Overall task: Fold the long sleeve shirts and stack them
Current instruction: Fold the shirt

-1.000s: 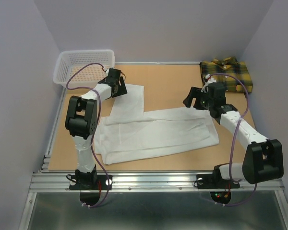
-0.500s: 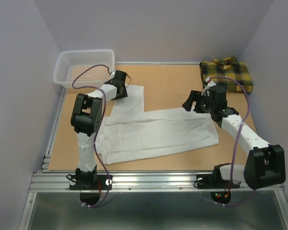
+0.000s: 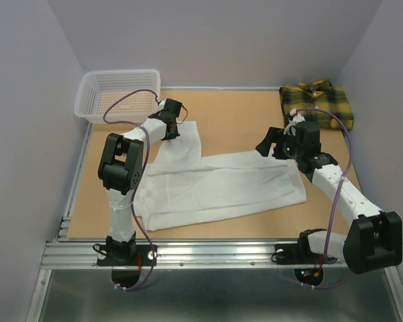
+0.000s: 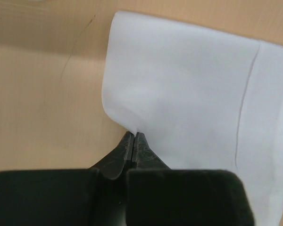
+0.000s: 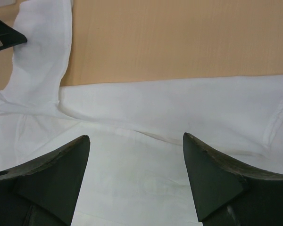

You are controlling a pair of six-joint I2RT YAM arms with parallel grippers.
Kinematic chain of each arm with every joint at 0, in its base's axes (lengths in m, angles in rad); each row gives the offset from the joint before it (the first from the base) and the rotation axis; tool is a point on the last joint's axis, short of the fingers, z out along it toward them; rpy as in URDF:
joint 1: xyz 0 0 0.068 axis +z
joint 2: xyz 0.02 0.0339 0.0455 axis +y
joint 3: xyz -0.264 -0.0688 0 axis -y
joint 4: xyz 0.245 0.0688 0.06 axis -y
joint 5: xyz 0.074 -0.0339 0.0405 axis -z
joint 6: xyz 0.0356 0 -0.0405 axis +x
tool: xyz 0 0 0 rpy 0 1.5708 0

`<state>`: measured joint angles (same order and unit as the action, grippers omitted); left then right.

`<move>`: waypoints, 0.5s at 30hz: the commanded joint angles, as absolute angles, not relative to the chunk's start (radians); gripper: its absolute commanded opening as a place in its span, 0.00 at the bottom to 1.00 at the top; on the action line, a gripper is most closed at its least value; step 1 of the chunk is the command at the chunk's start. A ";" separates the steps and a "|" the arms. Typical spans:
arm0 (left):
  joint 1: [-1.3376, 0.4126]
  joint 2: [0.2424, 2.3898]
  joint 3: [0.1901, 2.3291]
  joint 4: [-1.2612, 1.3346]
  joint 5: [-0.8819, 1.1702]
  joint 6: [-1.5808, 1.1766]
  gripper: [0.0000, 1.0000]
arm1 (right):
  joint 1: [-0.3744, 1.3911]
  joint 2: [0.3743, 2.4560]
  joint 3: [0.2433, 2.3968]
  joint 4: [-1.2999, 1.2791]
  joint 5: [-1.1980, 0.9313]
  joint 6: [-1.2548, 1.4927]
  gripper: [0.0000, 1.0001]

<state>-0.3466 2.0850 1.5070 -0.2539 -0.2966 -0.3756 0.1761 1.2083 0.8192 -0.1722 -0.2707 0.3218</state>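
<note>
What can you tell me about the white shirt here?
The white shirt is plain, thin-looking cloth, lying flat on the tan table, folded into a long band across it. One sleeve sticks out toward the far side; the left gripper is shut on its edge. The open right gripper hangs over its right end.

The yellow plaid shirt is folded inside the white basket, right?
No. The folded yellow plaid cloth shirt lies on the far right corner of the brown table, not inside the white mesh basket; see the top view.
</note>
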 commanded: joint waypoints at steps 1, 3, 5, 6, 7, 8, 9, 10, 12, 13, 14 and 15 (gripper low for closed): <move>-0.405 1.870 1.473 -0.308 -0.325 -0.339 0.00 | 0.172 1.161 0.819 -0.152 -0.291 0.328 0.85; -0.437 1.772 1.404 -0.311 -0.327 -0.337 0.00 | 0.173 1.158 0.824 -0.152 -0.301 0.327 0.85; -0.482 1.673 1.314 -0.313 -0.301 -0.347 0.00 | 0.173 1.154 0.827 -0.150 -0.304 0.324 0.85; -0.495 1.639 1.278 -0.311 -0.266 -0.359 0.01 | 0.173 1.152 0.827 -0.150 -0.304 0.319 0.85; -0.523 1.608 1.208 -0.313 -0.249 -0.367 0.02 | 0.173 1.152 0.828 -0.150 -0.305 0.316 0.85; -0.535 1.548 1.169 -0.313 -0.223 -0.374 0.03 | 0.173 1.151 0.830 -0.150 -0.302 0.311 0.85; -0.549 1.520 1.134 -0.317 -0.162 -0.382 0.05 | 0.173 1.150 0.830 -0.150 -0.302 0.308 0.85; -0.566 1.473 1.068 -0.324 -0.119 -0.403 0.08 | 0.173 1.152 0.833 -0.150 -0.299 0.298 0.85; -0.580 1.428 1.010 -0.348 0.027 -0.426 0.11 | 0.173 1.154 0.836 -0.150 -0.292 0.284 0.84; -0.589 1.408 0.979 -0.354 0.073 -0.434 0.13 | 0.175 1.154 0.838 -0.150 -0.287 0.281 0.84; -0.607 1.367 0.927 -0.360 0.150 -0.445 0.13 | 0.175 1.152 0.841 -0.150 -0.276 0.279 0.84; -0.617 1.346 0.902 -0.374 0.181 -0.449 0.13 | 0.173 1.154 0.842 -0.150 -0.269 0.278 0.84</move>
<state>-0.5900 1.4033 1.0149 -0.3035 -0.0540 -0.4038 0.1764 1.1767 0.8196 -0.1722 -0.2882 0.3058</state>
